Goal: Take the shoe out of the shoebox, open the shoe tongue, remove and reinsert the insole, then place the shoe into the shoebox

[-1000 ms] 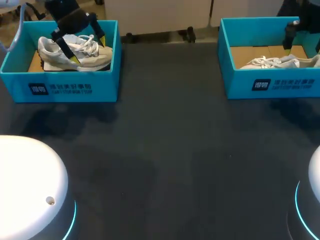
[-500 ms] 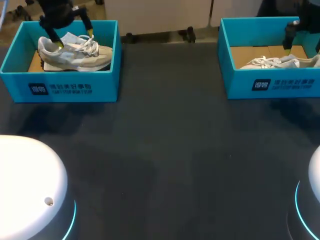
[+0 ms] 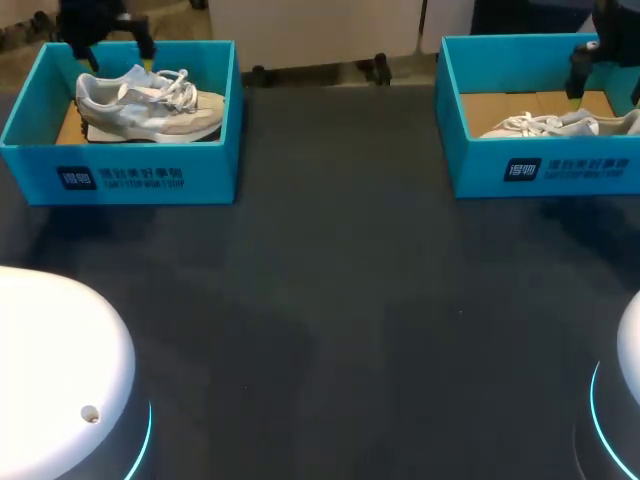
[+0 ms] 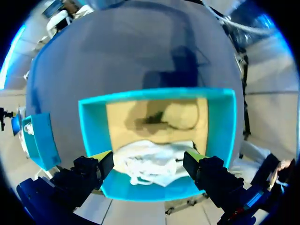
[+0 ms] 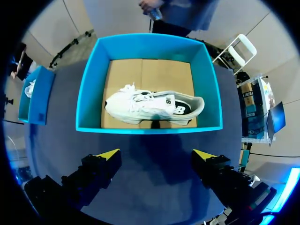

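Note:
A grey-and-white laced shoe [image 3: 150, 100] stands upright in the teal shoebox [image 3: 130, 175] at the table's far left. My left gripper [image 3: 112, 52] hangs open above that box's back edge, clear of the shoe. In the left wrist view the shoe [image 4: 154, 161] shows below and between the spread yellow fingertips [image 4: 101, 157], not touched. A second white shoe [image 5: 154, 107] lies in the teal shoebox [image 5: 89, 93] at the far right. My right gripper [image 5: 156, 154] is open above that box's front side, well short of the shoe.
Brown cardboard lines the floor of both boxes. The dark table [image 3: 340, 300] stretches between the boxes and toward the front. The white arm bases [image 3: 60, 380] stand at the front corners.
My left gripper has drawn back from over the shoe to the box's far edge, leaving the shoe lying in the box. The right arm has kept still.

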`<state>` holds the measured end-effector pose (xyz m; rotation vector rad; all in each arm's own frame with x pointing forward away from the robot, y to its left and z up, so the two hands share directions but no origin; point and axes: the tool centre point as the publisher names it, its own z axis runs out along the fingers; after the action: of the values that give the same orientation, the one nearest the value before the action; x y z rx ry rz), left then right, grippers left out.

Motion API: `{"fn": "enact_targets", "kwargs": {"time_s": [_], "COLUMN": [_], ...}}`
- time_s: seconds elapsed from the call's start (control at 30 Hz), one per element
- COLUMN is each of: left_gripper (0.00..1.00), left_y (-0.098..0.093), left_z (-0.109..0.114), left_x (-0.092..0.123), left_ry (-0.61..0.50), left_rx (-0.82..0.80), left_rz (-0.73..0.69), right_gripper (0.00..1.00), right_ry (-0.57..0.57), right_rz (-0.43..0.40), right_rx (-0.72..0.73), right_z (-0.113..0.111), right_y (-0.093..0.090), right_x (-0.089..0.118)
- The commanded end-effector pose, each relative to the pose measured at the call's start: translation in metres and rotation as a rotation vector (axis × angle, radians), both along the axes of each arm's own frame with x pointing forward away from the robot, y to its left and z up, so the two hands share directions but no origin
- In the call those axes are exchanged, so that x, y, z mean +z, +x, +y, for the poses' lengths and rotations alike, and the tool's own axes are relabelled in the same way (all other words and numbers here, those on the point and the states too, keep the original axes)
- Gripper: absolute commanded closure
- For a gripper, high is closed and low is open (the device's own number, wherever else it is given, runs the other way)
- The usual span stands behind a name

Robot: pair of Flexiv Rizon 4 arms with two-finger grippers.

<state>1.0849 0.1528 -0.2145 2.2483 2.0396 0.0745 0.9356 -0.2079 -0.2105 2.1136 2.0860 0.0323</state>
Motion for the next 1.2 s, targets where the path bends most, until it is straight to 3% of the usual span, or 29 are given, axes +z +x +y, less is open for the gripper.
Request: {"fn": "enact_targets", "kwargs": {"time_s": [0.03,0.2,0.7,0.77,0.93,1.2], "left_gripper": [0.00,0.00,0.00,0.00,0.00,0.00], "left_y": [0.019,0.036,0.036,0.042,0.067,0.083], "left_z": [0.023,0.046,0.046,0.045,0.065,0.095], "left_x": [-0.007,-0.012,-0.012,-0.013,-0.026,-0.052], "left_ry": [0.016,0.083,0.083,0.044,0.102,0.152], "left_rx": [-0.074,-0.124,-0.124,-0.170,-0.106,-0.046], "left_rz": [-0.076,-0.058,-0.058,-0.003,-0.060,-0.061], "right_gripper": [0.00,0.00,0.00,0.00,0.00,0.00], "right_ry": [0.000,0.000,0.000,0.000,0.000,0.000], "right_rz": [-0.002,-0.002,-0.002,-0.002,-0.002,-0.002], "right_rx": [0.000,0.000,0.000,0.000,0.000,0.000], "right_z": [0.000,0.000,0.000,0.000,0.000,0.000], "right_y": [-0.001,-0.001,-0.001,-0.001,-0.001,-0.001], "right_x": [0.000,0.000,0.000,0.000,0.000,0.000]}}
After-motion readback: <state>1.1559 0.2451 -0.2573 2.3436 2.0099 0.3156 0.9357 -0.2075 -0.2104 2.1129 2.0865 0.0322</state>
